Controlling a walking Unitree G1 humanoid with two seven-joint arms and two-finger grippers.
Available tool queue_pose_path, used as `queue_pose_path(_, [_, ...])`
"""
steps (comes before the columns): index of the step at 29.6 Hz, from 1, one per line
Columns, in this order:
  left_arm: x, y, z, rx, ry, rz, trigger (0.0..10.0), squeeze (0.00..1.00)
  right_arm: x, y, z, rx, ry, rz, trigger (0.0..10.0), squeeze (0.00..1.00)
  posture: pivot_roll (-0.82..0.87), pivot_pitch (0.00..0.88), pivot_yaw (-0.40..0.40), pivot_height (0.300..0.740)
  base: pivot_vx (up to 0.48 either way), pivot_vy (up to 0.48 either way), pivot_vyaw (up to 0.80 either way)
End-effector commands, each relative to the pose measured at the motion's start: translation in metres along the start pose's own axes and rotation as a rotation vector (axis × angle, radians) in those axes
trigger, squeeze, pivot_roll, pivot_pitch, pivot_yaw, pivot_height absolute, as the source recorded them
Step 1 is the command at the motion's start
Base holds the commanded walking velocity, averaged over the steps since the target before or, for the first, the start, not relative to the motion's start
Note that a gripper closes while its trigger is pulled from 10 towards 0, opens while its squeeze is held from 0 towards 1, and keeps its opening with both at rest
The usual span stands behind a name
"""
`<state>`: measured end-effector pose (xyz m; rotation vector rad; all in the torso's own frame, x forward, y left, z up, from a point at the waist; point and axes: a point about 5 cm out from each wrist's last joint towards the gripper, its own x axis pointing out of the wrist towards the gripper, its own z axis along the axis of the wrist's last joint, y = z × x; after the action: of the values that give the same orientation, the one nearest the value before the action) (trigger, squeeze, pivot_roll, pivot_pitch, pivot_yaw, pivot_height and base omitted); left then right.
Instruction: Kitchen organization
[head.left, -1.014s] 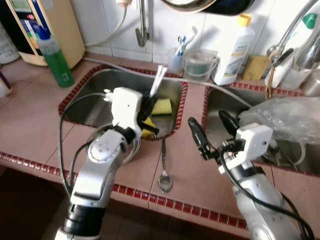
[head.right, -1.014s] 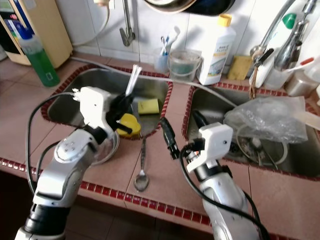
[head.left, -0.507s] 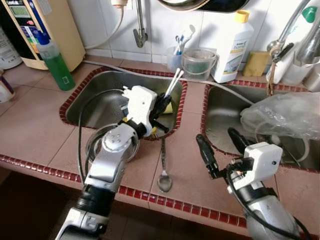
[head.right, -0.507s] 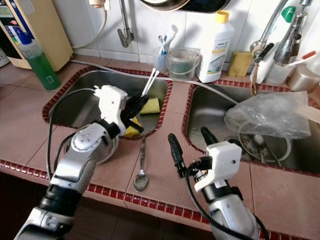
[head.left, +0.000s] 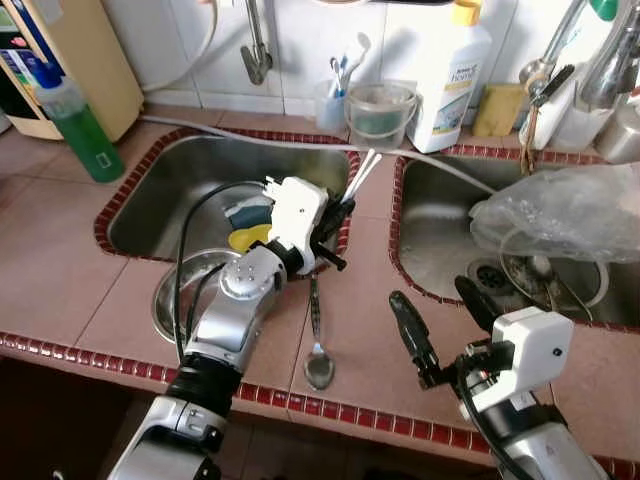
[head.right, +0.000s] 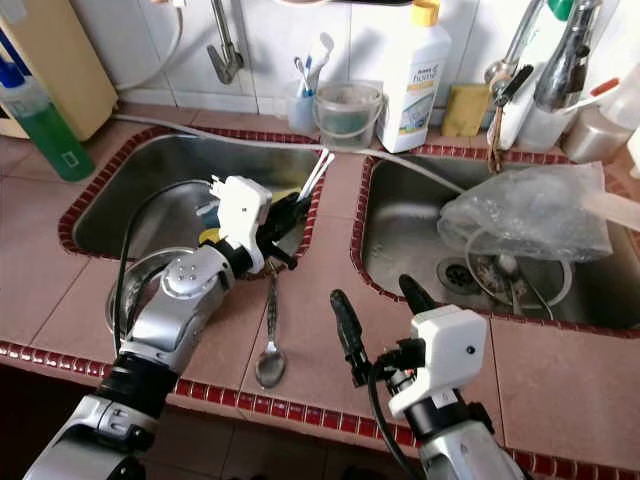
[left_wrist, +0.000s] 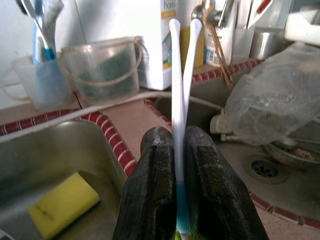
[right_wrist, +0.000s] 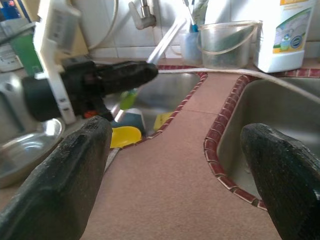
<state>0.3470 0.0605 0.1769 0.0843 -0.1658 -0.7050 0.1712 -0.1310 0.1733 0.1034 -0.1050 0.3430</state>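
Note:
My left gripper (head.left: 335, 238) is shut on two white toothbrushes (left_wrist: 180, 75), their handles pointing up and away over the right rim of the left sink (head.left: 150, 180). A small cup with more toothbrushes (head.left: 330, 100) stands at the back wall, next to a clear plastic bucket (head.left: 378, 112). My right gripper (head.left: 430, 292) is open, hovering low over the tiled counter between the two sinks near the front edge, with nothing between its fingers. A metal spoon (head.left: 318, 340) lies on the counter between the two arms.
A yellow sponge (left_wrist: 62, 202) and a yellow dish (head.left: 245, 238) lie in the left sink. A steel bowl (head.left: 185, 290) sits under my left arm. The right sink holds a crumpled plastic bag (head.left: 560, 225). A green bottle (head.left: 75, 120) and a white detergent bottle (head.left: 450, 70) stand at the back.
The camera has shifted. My left gripper has carried the toothbrushes right, from above the sink basin to its right rim. My right gripper has drawn back toward the counter's front edge.

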Motion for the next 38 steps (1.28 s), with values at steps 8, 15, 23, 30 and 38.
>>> queue_pose_path(8, [0.007, 0.011, -0.002, 0.067, 0.016, -0.014, 10.0, 0.0, -0.014, 0.011, 0.009, 0.027, 0.029, 0.025, 10.0, 0.0, -0.33, 0.275, 0.065, 0.74, 0.0, 0.0, 0.0])
queue_pose_path(15, [0.006, 0.021, -0.003, 0.091, 0.016, 0.003, 10.0, 0.0, -0.019, 0.014, 0.013, 0.044, 0.044, 0.024, 10.0, 0.0, -0.34, 0.293, 0.063, 0.74, 0.0, 0.0, 0.0])
queue_pose_path(23, [0.0, 0.049, 0.001, 0.15, 0.025, 0.094, 10.0, 0.0, -0.025, 0.016, 0.015, 0.047, 0.067, 0.018, 10.0, 0.0, -0.34, 0.307, 0.063, 0.74, 0.0, 0.0, 0.0])
queue_pose_path(30, [-0.002, 0.055, 0.003, 0.172, 0.025, 0.115, 10.0, 0.0, -0.027, 0.017, 0.016, 0.049, 0.073, 0.016, 10.0, 0.0, -0.34, 0.309, 0.063, 0.74, 0.0, 0.0, 0.0])
queue_pose_path(38, [-0.002, 0.058, 0.006, 0.183, 0.008, 0.115, 10.0, 0.0, -0.026, 0.016, 0.015, 0.051, 0.079, 0.021, 10.0, 0.0, -0.33, 0.304, 0.06, 0.74, 0.0, 0.0, 0.0])
